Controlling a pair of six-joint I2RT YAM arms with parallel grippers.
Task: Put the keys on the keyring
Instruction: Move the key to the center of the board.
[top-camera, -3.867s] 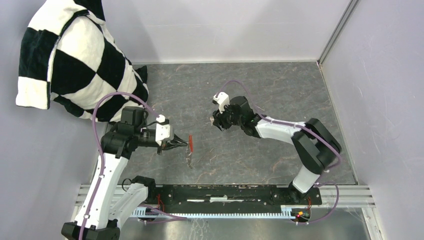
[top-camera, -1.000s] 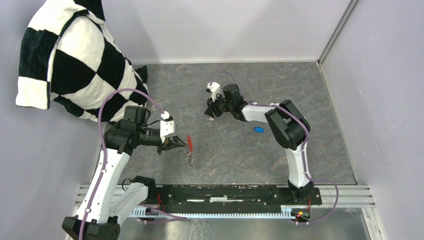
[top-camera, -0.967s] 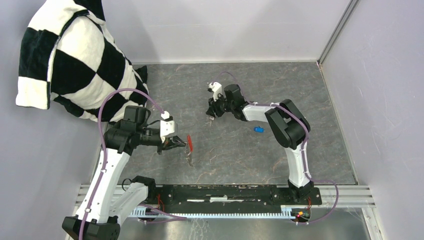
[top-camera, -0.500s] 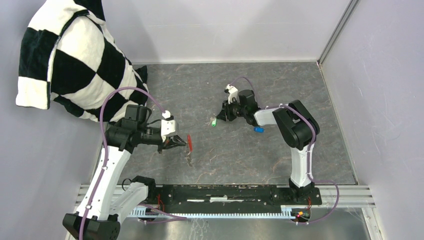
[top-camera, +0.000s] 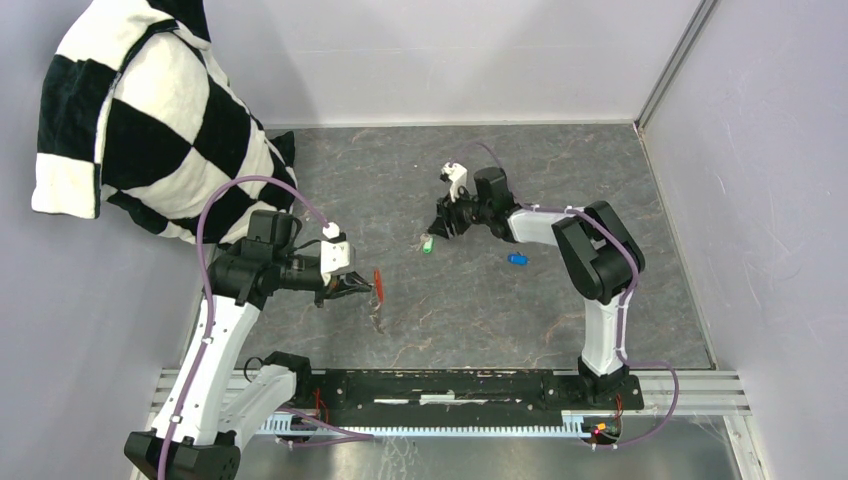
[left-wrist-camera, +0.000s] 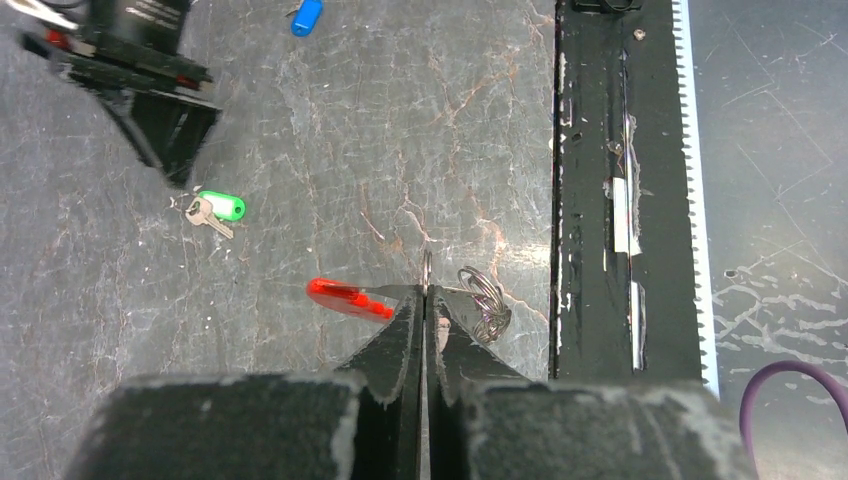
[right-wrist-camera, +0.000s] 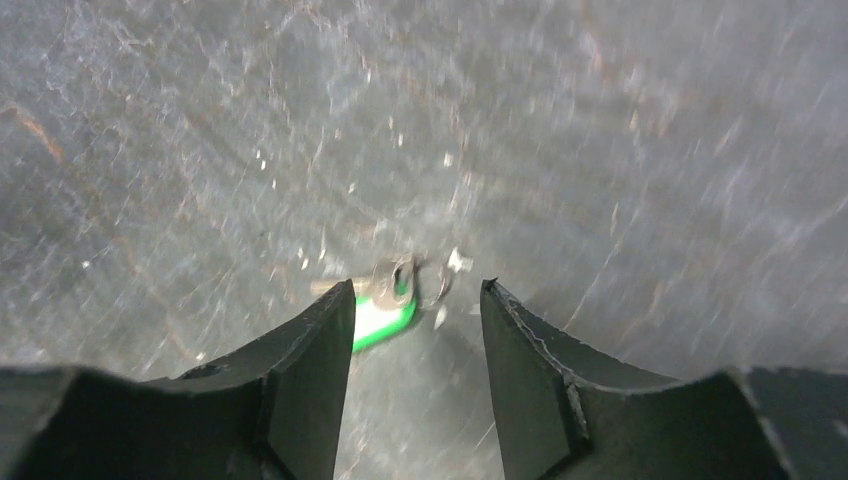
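Note:
My left gripper (top-camera: 358, 287) is shut on the keyring's thin metal ring (left-wrist-camera: 427, 272), held well above the table. The red tag (left-wrist-camera: 345, 297) sticks out to the left of the fingers, and the grey chain strap (left-wrist-camera: 486, 302) hangs to their right. The green key (top-camera: 428, 244) lies on the grey tabletop. My right gripper (top-camera: 443, 228) hovers right over it, open. In the right wrist view the green key (right-wrist-camera: 383, 306) sits just past the fingertips, close to the left finger and not held. The blue key (top-camera: 517, 258) lies alone further right.
A black-and-white checkered pillow (top-camera: 150, 120) leans in the back left corner. A black rail (top-camera: 450, 385) runs along the near edge between the arm bases. Pale walls close the back and right sides.
The right gripper stayed near the green key, which still lies on the table. It shifted right, edged back toward the key, and its jaws opened wider. The left arm barely moved.

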